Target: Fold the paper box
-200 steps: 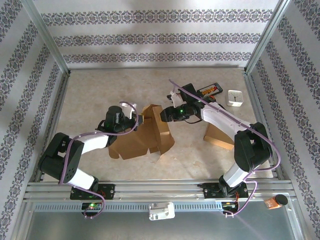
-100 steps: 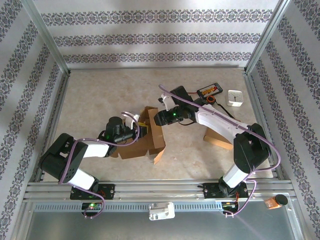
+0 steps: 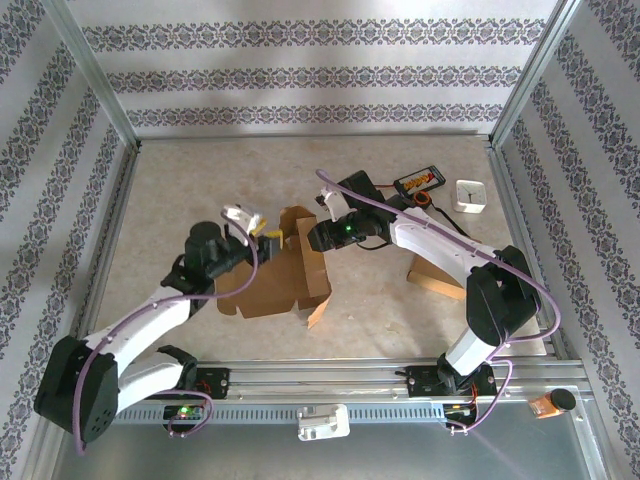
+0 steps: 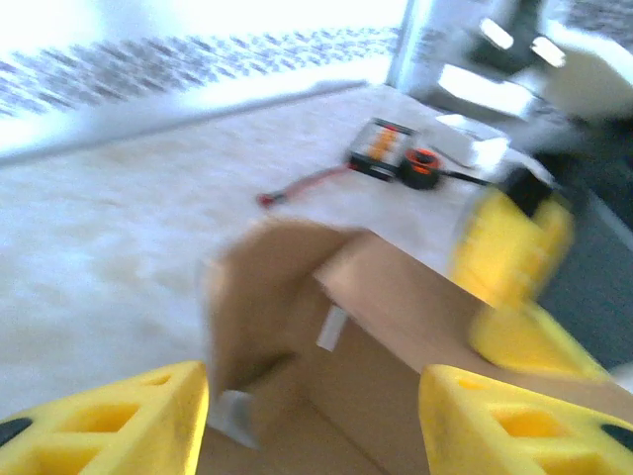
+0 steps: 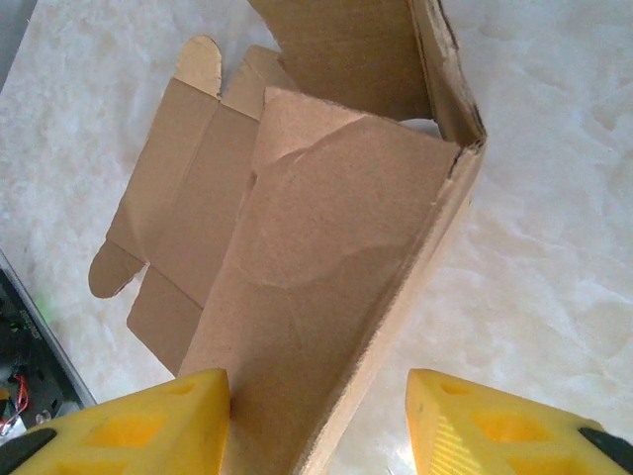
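The brown paper box (image 3: 280,285) lies partly unfolded mid-table, with its flat flaps on the left and one tall wall (image 3: 314,268) standing on the right. My left gripper (image 3: 262,238) hovers open just left of the box's far corner. Its yellow fingers (image 4: 119,416) stand wide apart above the box (image 4: 386,327) and hold nothing. My right gripper (image 3: 310,236) is open over the top of the standing wall. The wall (image 5: 326,228) runs between the fingers of the right gripper (image 5: 315,386). The left finger (image 5: 148,421) lies against the cardboard, and a gap remains on the right side.
A black and orange device (image 3: 420,182) and a small white box (image 3: 469,194) sit at the back right. Another cardboard piece (image 3: 437,272) lies under my right arm. A metal rail (image 3: 320,375) runs along the near edge.
My left gripper has opened, let go of the box and lifted back to the left. The right gripper moved left earlier as the wall stood up, and has since held still.
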Robot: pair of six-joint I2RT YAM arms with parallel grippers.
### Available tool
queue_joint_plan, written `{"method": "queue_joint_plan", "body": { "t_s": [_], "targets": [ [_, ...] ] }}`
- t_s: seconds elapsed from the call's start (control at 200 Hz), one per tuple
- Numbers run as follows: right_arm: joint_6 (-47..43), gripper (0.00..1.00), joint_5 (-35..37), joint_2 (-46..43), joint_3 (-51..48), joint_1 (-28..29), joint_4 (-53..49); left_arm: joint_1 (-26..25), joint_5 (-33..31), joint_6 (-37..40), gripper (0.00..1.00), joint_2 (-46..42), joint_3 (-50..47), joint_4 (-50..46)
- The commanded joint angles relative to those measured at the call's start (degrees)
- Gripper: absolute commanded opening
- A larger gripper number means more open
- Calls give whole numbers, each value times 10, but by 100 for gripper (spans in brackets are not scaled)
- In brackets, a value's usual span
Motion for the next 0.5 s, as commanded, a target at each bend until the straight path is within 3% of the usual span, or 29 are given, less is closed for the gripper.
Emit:
{"method": "queue_joint_plan", "body": {
  "t_s": [0.0,0.14,0.225,0.37,0.495],
  "targets": [
    [1,50,12,13,10,7,-27,71,10,104,56,63,80,-161],
    [9,50,8,10,9,15,-29,172,259,114,56,196,167,-134],
    [9,50,10,5,11,16,-37,190,342,181,58,262,228,-142],
    [17,50,-5,2,10,17,-37,202,431,371,61,388,396,-333],
    [18,50,-7,6,8,18,-41,201,493,589,65,483,539,-591]
  ]
}}
